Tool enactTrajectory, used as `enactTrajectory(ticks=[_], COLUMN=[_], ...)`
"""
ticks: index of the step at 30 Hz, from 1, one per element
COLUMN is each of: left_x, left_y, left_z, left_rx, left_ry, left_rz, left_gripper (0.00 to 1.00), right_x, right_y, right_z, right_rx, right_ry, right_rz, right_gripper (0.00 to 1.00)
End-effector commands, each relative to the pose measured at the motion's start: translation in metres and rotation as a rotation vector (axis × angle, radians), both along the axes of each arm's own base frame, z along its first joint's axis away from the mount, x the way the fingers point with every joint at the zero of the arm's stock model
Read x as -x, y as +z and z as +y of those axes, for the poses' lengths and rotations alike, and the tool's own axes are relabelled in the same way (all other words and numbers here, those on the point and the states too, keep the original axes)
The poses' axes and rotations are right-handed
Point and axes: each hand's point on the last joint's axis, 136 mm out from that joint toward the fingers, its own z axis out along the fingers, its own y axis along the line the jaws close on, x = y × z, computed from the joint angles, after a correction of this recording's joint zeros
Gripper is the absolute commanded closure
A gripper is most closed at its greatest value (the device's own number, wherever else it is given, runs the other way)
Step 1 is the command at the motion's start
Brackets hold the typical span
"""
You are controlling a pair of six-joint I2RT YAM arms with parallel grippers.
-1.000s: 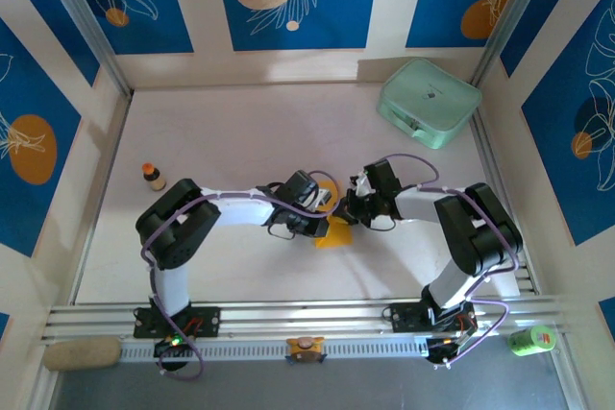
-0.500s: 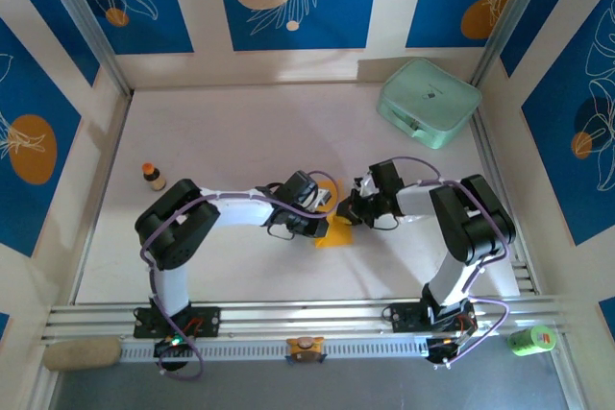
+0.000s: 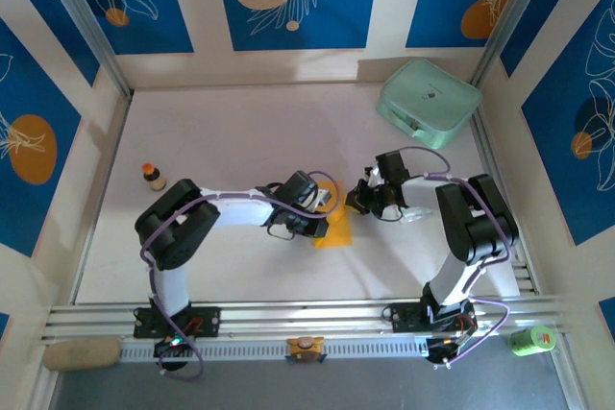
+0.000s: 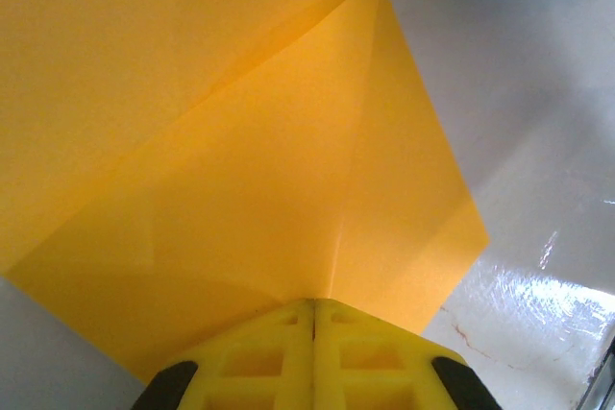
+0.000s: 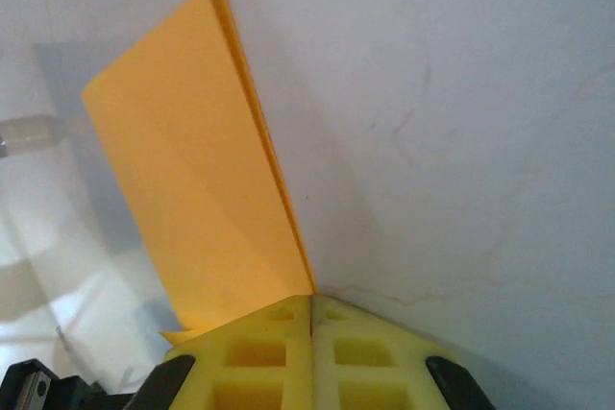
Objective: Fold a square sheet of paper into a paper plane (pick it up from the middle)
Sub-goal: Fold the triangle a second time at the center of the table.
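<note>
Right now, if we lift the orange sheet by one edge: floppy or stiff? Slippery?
Probably floppy: the square sheet of paper looks thin, though its visible creases may stiffen it along the folds. Likely light enough to skid on the glossy table when pushed.

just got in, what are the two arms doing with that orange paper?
They are partway through folding a paper plane. The sheet of paper lies on the table between the arms, creased and partly doubled over, not yet a dart. The left gripper and right gripper are both shut, tips right at the paper; whether they pinch it or just press on it, I can't tell. The mint-green case and small bottle sit well away.
</note>
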Motion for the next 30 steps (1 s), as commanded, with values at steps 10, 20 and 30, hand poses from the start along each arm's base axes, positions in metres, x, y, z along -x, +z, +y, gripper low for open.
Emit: enactTrajectory(ticks=[10, 20, 30], left_x=[0.011, 0.008, 0.008], left_y=[-0.024, -0.019, -0.018], left_z=[0.026, 0.025, 0.027], left_rx=[-0.121, -0.099, -0.102], left_ry=[0.012, 0.030, 0.033], left_rz=[0.044, 0.023, 0.023], left_gripper=[1.00, 1.00, 1.00], right_x=[0.034, 0.073, 0.077], right_y=[0.033, 0.009, -0.027], right_z=[0.040, 0.057, 0.028], right_rx=[-0.085, -0.159, 0.007], right_ry=[0.121, 0.188, 0.125], right_rz=[-0.080, 0.036, 0.108], right_gripper=[0.97, 0.98, 0.98])
